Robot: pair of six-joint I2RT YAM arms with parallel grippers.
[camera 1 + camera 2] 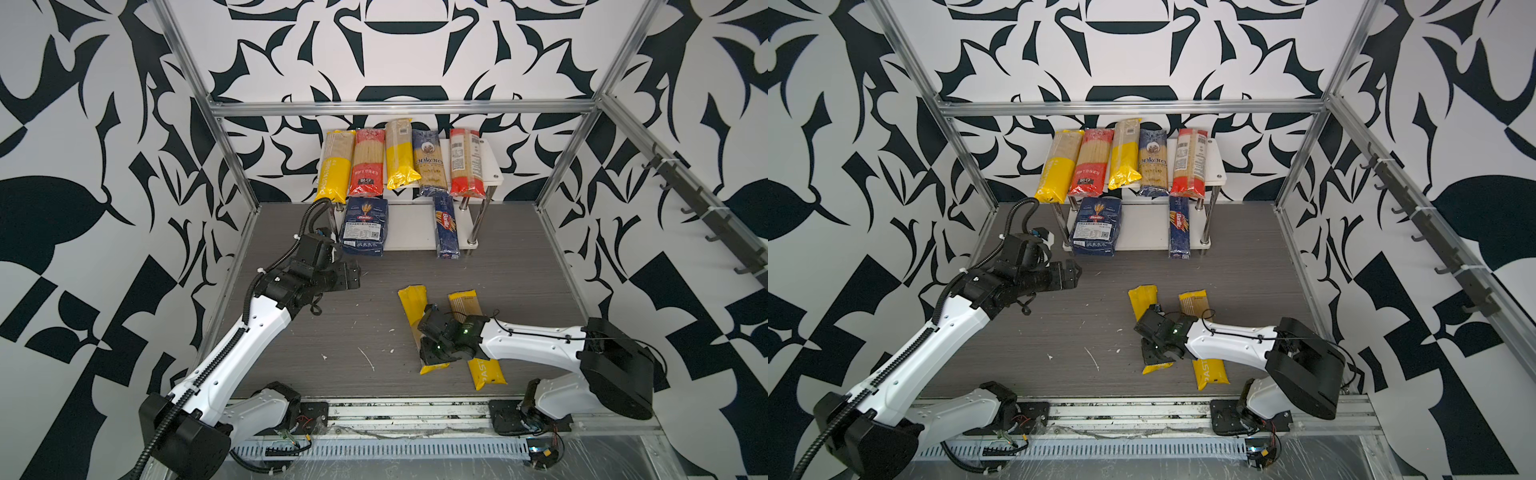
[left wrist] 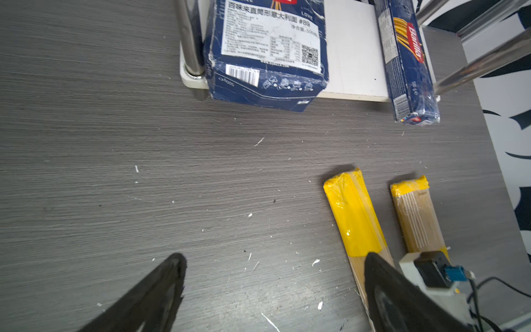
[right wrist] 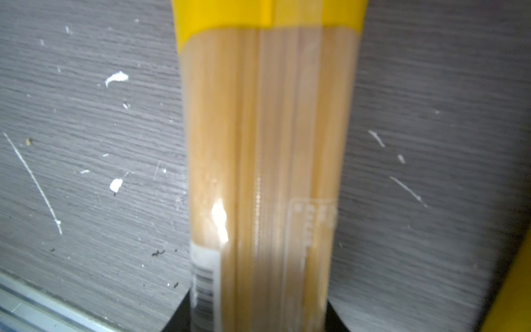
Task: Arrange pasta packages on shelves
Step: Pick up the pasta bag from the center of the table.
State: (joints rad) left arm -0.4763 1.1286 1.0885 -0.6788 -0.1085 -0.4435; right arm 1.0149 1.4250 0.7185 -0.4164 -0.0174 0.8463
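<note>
with our right gripper (image 1: 429, 336) clamped on the left loose yellow bag (image 1: 411, 302), left gripper (image 2: 274, 257) spread apart, we lift level toward the lower shelf (image 1: 409, 229).

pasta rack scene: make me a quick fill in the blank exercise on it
The rack's top board carries ___ long pasta bags.
The wide blue pack and slim blue box on the bottom board both read ___.
The right gripper is shut on a ___ spaghetti bag.
The left gripper stands ___, empty.
Missing: five; Barilla; yellow; open
</note>
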